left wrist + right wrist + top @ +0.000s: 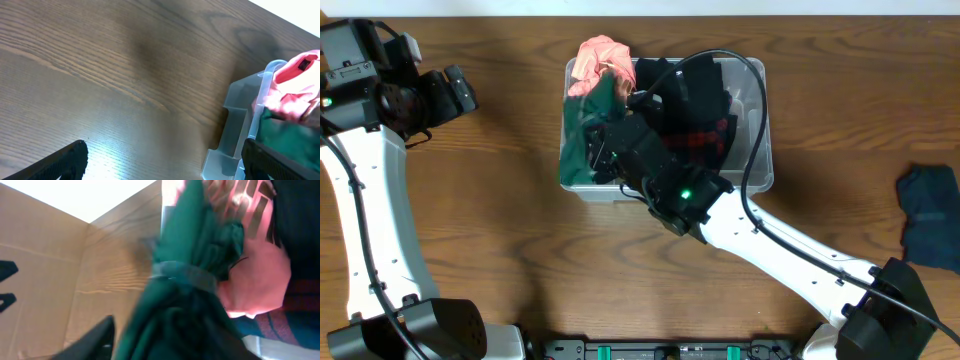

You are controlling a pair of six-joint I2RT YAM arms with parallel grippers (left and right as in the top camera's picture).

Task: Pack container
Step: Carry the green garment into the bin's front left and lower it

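Observation:
The clear plastic container [766, 130] stands at the table's far middle, full of clothes: a pink cloth [600, 58], a green cloth [582, 150] and black and red-checked garments [695, 95]. My right gripper [615, 150] is down in the container's left half, half open around the bunched green cloth [190, 255], which drapes over the left rim. Only its left finger shows, at the right wrist view's bottom [185, 342]. My left gripper [460, 88] is open and empty, hovering left of the container [235, 125], with the pink cloth [295, 80] at its right.
A dark blue cloth [930, 215] lies on the table at the far right. A tan cardboard surface stands beyond the table's edge in the right wrist view. Bare wood lies between the left gripper [165, 155] and the container.

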